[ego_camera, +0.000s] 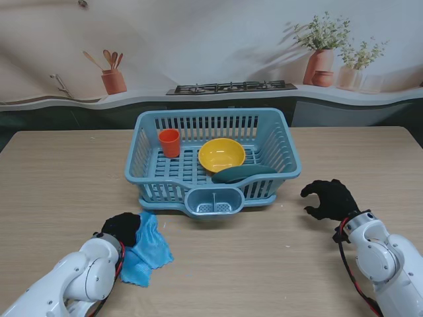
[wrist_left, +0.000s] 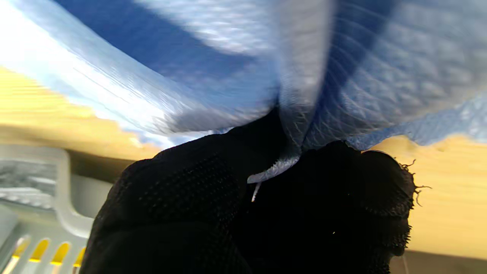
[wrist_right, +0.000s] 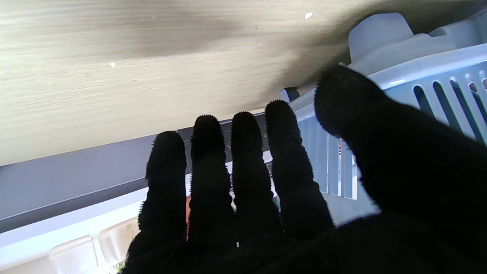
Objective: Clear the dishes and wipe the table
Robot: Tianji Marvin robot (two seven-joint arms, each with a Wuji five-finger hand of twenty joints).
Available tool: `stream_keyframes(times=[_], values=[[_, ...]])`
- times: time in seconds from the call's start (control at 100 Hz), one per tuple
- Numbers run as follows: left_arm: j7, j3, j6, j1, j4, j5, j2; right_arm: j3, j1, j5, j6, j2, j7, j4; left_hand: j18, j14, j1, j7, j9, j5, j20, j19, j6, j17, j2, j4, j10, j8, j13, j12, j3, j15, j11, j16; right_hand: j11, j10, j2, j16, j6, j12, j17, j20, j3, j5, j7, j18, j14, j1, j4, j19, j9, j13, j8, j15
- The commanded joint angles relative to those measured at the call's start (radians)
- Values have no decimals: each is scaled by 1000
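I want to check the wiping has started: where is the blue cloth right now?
In the stand's view the blue cloth lies on the table's left side, gripped by the left hand, just nearer to me than the dish rack's left corner.

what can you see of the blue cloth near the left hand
The blue cloth is a light blue, woven-looking rag with a waffle texture, crumpled and partly spread on the wooden table, just nearer to me than the dish rack's left front corner. The left hand is shut on it, black-gloved fingers pinching a gathered fold. The wrist view is motion-blurred.
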Motion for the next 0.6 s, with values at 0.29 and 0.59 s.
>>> stream_keyframes(times=[0.29, 0.59], values=[[-173, 154, 59, -65, 18, -94, 1, 4, -5, -5, -6, 0, 6, -1, 34, 11, 24, -56, 24, 83, 25, 22, -173, 5, 60, -4, -74, -45, 6, -43, -14, 5, -57, -2, -2, 4, -3, 5, 11, -3, -1, 9, 11, 8, 3, 16, 11, 24, 33, 6, 2, -11, 5, 14], [-26, 52, 9, 24, 43, 9, -18, 4, -4, -5, -8, 0, 9, -1, 34, 16, 26, -54, 25, 83, 28, 20, -169, 6, 57, -5, -71, -45, 6, -43, -14, 4, -56, -1, -1, 4, -3, 5, 10, -3, -1, 9, 12, 8, 3, 16, 10, 25, 33, 6, 2, -12, 5, 14]])
